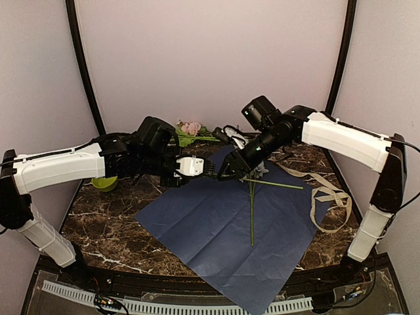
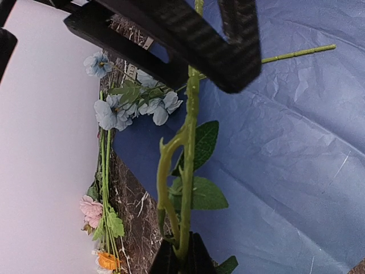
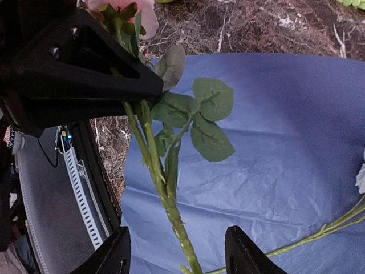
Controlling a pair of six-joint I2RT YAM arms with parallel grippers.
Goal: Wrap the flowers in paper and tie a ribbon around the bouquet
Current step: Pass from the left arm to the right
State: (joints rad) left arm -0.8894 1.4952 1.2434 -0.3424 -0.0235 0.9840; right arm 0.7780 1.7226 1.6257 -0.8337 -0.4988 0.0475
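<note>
The paper (image 1: 216, 230) lies flat on the table, dark blue face up. My left gripper (image 1: 211, 169) is shut on a leafy green flower stem (image 2: 187, 171), held above the paper's far edge. My right gripper (image 3: 179, 257) is open, and the lower end of that stem (image 3: 171, 211) runs between its fingers (image 3: 117, 254). A pink bloom (image 3: 145, 14) tops the stem. One bare stem lies on the paper. More flowers (image 1: 190, 131) lie behind it. The cream ribbon (image 1: 326, 197) lies looped at the right. No bundled bouquet is in view.
A green bowl (image 1: 104, 182) sits under the left arm. Pale blue blooms (image 2: 125, 108) rest at the paper's far corner. Pink (image 2: 91, 208) and orange (image 2: 105, 260) blooms lie beside the back wall. A black table rim (image 1: 197, 285) runs along the front.
</note>
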